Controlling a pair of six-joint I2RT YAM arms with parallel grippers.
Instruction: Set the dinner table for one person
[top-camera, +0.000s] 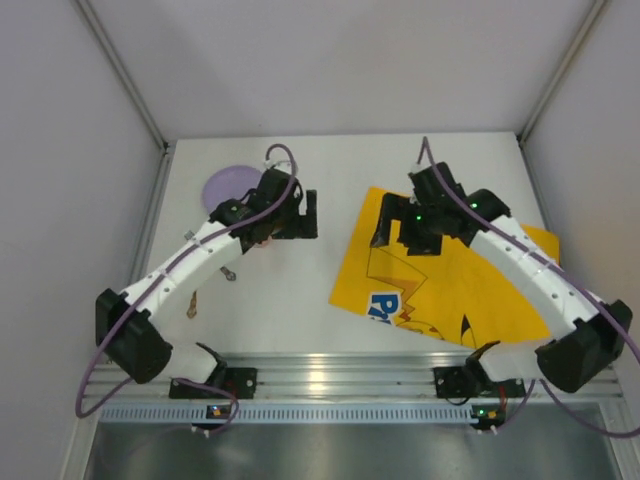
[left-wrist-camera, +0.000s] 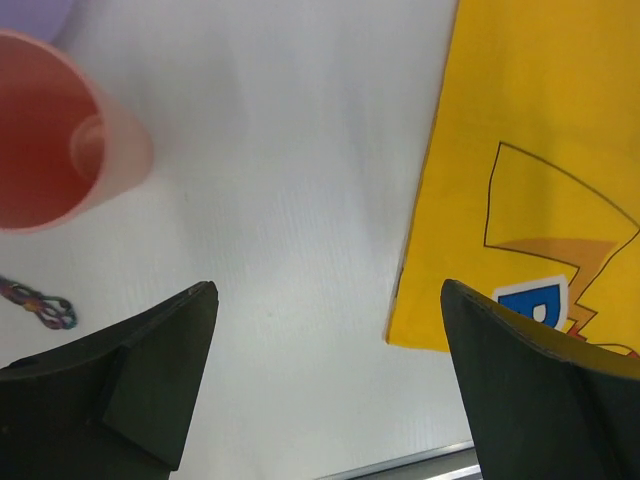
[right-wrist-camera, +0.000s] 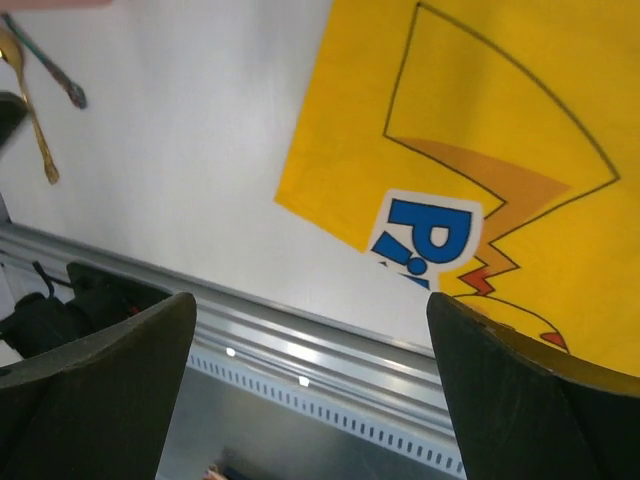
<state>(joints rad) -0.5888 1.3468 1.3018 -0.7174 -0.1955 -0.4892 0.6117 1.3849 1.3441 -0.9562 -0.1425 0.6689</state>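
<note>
- The dinner table (top-camera: 290, 290) is the white top that carries everything. It fills the area beyond the aluminium rail (right-wrist-camera: 300, 345), where both arms are bolted.
- One yellow cartoon mat (top-camera: 440, 290) lies flat on the right half, skewed so that a corner points toward the rail. You may judge it to be the base of the setting, though it is not yet squared to the table edge.
- The right gripper (right-wrist-camera: 312, 305) hangs over the mat's near-left corner, jaws spread wide with nothing between them. The cloth rests on its own.
- The left gripper (left-wrist-camera: 327, 300) is also spread wide and empty. It is poised over bare table between the cup and the mat's left edge, within reach of the left-hand items.
- One purple plate (top-camera: 228, 185) sits at the far left, well apart from the mat.
- One pink cup (left-wrist-camera: 45, 150) stands upright just beside the plate; whether they touch, you cannot tell.
- Two utensils show: one gold spoon (right-wrist-camera: 32, 115) and one iridescent-handled piece (right-wrist-camera: 55, 72), whose type is unclear. They lie loose near each other, left of the mat, and the left arm may hide more.
- By this layout the plate, cup and utensils are not yet on or beside the mat.
</note>
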